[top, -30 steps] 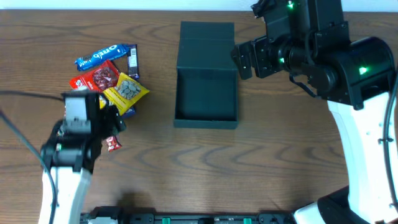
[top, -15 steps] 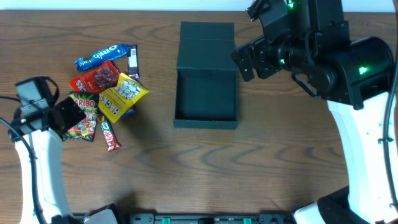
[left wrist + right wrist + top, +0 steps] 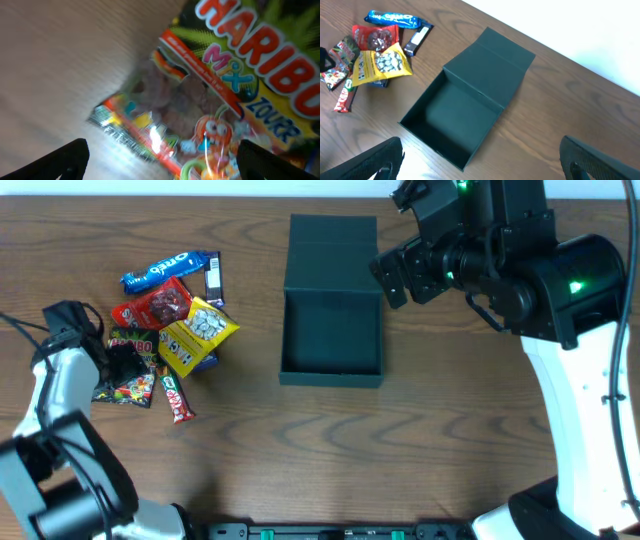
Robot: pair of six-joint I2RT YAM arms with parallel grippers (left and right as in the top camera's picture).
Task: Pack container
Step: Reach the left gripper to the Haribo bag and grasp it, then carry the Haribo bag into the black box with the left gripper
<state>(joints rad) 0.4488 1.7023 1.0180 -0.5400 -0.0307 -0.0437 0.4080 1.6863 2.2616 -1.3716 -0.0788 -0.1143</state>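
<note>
The container [image 3: 331, 340] is a dark teal box standing open mid-table, its lid flap [image 3: 332, 240] folded back; the right wrist view shows it [image 3: 462, 117] empty. Left of it lies a pile of snack packets. My left gripper [image 3: 118, 363] hovers open low over the Haribo packet [image 3: 142, 343]. In the left wrist view that packet [image 3: 220, 100] fills the middle and right of the frame, and the gripper [image 3: 162, 162] has nothing pinched between its fingertips. My right gripper [image 3: 393, 275] hangs open above the container's right side. It [image 3: 482, 165] holds nothing.
The pile holds a blue Oreo pack [image 3: 165, 268], a dark bar [image 3: 213, 278], a red bag [image 3: 160, 305], a yellow bag [image 3: 200, 328] and a red KitKat bar [image 3: 177, 397]. The wooden table [image 3: 450, 430] shows bare to the right and front.
The left arm swung out to the left, then its gripper came back over the Haribo packet's left part. The right arm has barely shifted.
</note>
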